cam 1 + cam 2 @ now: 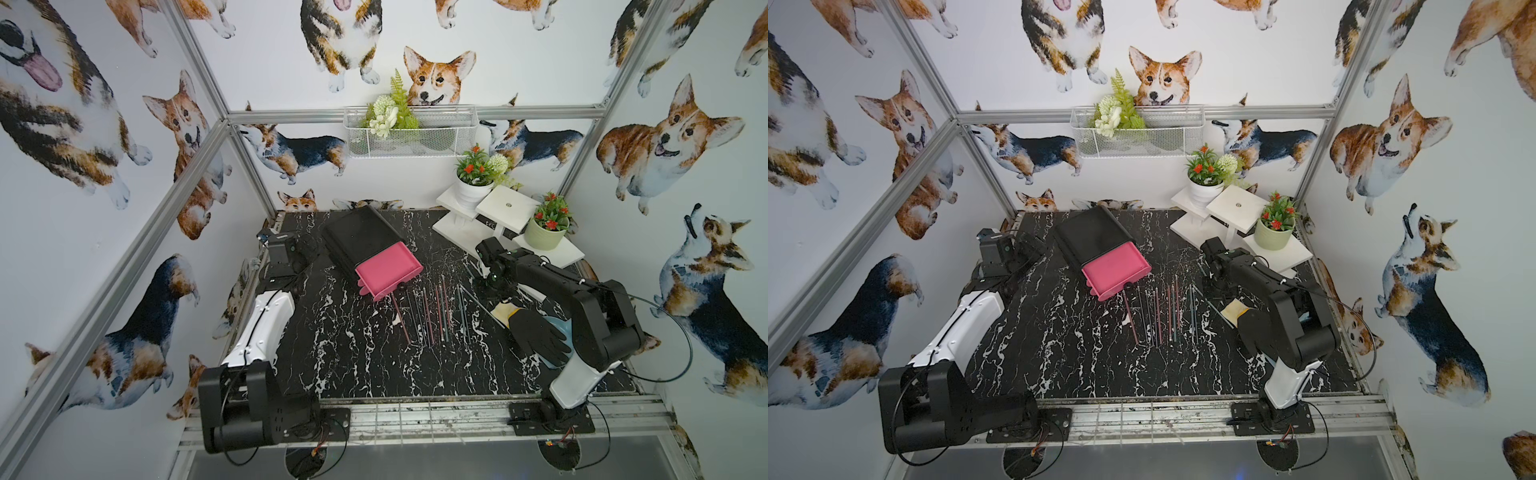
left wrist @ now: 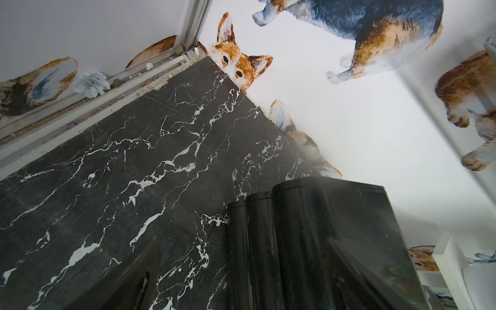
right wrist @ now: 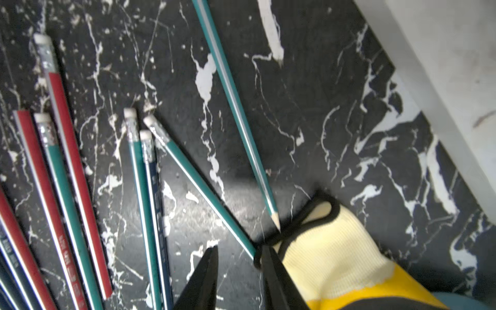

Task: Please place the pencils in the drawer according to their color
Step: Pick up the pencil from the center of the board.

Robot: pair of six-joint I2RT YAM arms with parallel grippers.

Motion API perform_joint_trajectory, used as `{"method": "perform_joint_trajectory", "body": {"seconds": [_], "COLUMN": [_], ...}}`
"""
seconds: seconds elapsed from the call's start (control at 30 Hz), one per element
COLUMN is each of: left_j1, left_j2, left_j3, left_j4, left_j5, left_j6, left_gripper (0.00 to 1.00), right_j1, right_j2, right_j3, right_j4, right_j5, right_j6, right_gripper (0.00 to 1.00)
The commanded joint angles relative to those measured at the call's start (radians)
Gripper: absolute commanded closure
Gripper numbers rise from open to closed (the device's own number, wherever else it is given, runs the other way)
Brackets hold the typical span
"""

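Right wrist view: right gripper (image 3: 239, 248) is hanging low over the table (image 3: 349, 120), jaws standing partly spread, pinching nothing; a teal pencil (image 3: 204, 190) is lying with its end just beside one finger (image 3: 276, 279), touching the cuff of the glove (image 3: 335, 249). In a top view the pencils (image 1: 432, 316) are lying in a loose row before the cabinet (image 1: 357, 237), whose top drawer (image 1: 388, 270) is standing pulled out. Left gripper (image 1: 308, 249) is hanging spread wide beside the cabinet.
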Motion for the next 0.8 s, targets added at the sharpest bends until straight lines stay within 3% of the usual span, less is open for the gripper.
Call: {"method": "perform_joint_trajectory", "body": {"seconds": [0.0, 0.5, 0.77], "left_j1": [0.004, 0.008, 0.009], "left_j2": [0.001, -0.002, -0.002], "left_j3": [0.007, 0.003, 0.0], "left_j4": [0.008, 0.01, 0.011], "left_j5": [0.009, 0.01, 0.01], "left_j6": [0.005, 0.005, 0.002], "left_gripper": [0.0, 0.0, 0.0], "right_j1": [-0.016, -0.076, -0.076], "right_j2": [0.067, 0.152, 0.167], "right_j3": [0.054, 0.073, 0.043], "right_j4": [0.025, 0.048, 0.038], "right_j5": [0.006, -0.068, -0.091], "right_j6": [-0.06, -0.094, -0.074], "right_gripper": [0.66, 0.64, 0.71]}}
